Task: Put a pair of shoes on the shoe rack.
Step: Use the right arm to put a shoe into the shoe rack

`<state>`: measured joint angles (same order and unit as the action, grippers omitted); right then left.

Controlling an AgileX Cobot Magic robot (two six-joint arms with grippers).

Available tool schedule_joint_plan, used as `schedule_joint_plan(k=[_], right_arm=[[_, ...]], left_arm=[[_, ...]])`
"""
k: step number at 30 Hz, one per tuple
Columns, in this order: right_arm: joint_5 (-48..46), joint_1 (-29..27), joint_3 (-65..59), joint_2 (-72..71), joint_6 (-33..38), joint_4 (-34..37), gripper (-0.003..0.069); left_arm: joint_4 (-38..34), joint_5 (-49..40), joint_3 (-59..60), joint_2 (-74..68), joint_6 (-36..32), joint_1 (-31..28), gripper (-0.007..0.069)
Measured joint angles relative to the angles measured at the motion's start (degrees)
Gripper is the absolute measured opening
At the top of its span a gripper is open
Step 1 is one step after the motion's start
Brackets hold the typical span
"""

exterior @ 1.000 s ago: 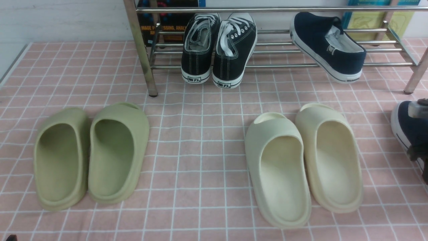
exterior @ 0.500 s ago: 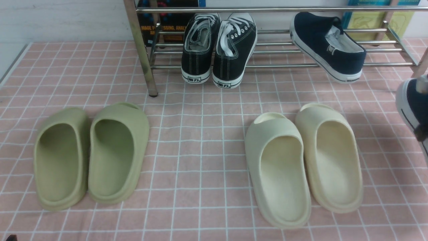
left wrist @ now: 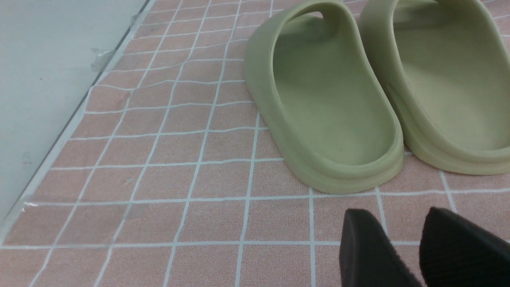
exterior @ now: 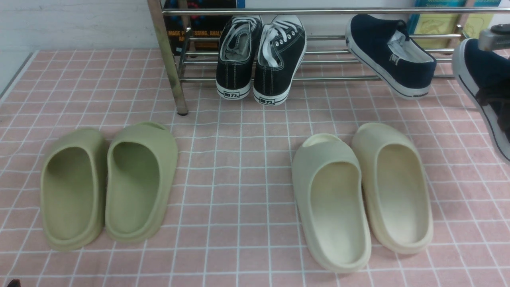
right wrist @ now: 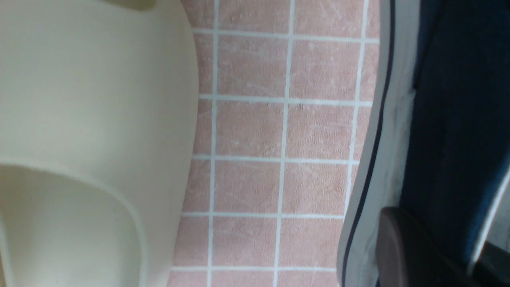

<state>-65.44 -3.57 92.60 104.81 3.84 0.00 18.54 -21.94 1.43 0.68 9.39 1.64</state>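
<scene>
Shoe one sits on rack at 2 o'clock; shoe two hangs at 3 o'clock, clamped in right gripper, not racked yet.

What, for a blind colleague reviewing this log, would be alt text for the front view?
The right gripper holds a navy shoe up at the right edge by the rack, where its mate lies tilted beside black sneakers. Green slides and cream slides sit on the pink mat.
</scene>
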Motion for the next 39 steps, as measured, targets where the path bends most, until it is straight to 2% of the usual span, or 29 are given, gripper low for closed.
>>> schedule_joint_plan(k=[18, 23, 33, 39], right_arm=[[-5.53, 0.18, 34.69, 25.09, 4.32, 3.01, 0.0008], [-6.78, 1.73, 43.70, 30.48, 6.05, 4.09, 0.0010], [-6.61, 7.93, 49.50, 31.26, 13.49, 0.96, 0.0010], [-5.30, 7.11, 49.55, 31.71, 13.01, 0.50, 0.0012]], left_arm=[[0.00, 0.00, 0.00, 0.00, 0.00, 0.00, 0.0239], [0.00, 0.00, 0.00, 0.00, 0.00, 0.00, 0.0239], [0.00, 0.00, 0.00, 0.00, 0.00, 0.00, 0.0239], [0.00, 0.00, 0.00, 0.00, 0.00, 0.00, 0.0239]])
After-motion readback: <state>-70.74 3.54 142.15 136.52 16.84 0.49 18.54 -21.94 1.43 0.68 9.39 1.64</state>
